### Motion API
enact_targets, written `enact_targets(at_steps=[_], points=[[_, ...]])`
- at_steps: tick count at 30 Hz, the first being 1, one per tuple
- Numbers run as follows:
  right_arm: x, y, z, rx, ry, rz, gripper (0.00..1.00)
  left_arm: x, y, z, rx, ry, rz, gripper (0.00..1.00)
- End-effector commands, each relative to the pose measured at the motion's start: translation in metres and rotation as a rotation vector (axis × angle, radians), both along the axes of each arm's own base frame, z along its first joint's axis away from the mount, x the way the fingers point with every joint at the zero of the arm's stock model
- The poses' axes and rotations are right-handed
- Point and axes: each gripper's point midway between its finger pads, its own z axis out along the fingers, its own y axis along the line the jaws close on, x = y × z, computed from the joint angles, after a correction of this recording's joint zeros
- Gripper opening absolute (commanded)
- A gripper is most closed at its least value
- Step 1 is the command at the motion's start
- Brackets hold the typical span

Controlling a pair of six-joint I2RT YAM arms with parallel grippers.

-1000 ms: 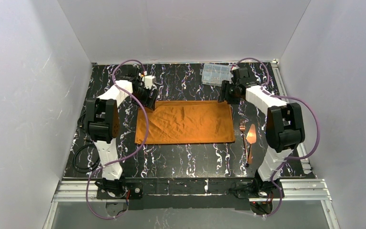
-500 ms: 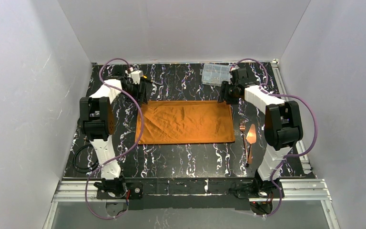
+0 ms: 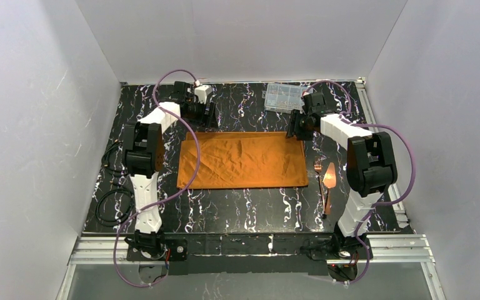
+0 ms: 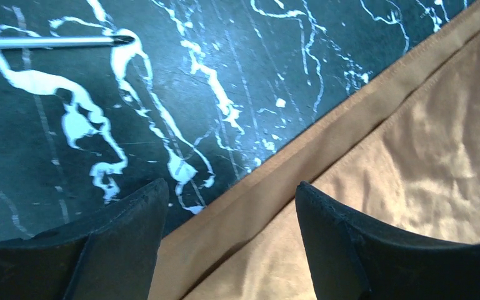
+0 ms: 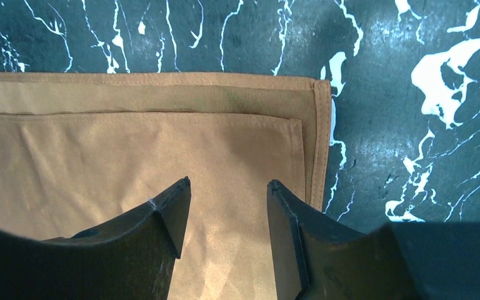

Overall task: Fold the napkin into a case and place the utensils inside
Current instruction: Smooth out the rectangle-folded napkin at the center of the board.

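napkin point(image 3: 244, 161): doubled, flat at centre of table point(image 3: 244, 209); utensils point(image 3: 325, 181) just to its right | left jaws: apart, empty, over far-left hem | right jaws: apart, empty, over far-right corner | handling: light, limp cloth, layers likely to slide; pinch both layers at far corners

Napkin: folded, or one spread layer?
Folded: the napkin shows two stacked layers at its far edge, upper hem set back.

Left wrist view: the napkin point(image 4: 412, 156) runs off the frame's right and bottom edges, and a thin metal shaft point(image 4: 50, 42) is cut off at left. Overhead, the clear box point(image 3: 284, 97) holds contents too small to tell.
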Motion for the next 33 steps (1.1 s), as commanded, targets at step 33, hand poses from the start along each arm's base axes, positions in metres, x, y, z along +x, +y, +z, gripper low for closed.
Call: enact_targets(at_steps=[33], points=[[0.042,-0.016,0.012,-0.037,-0.093,0.016,0.57,-0.07,0.103,0.011,0.244,0.154,0.134,0.73]])
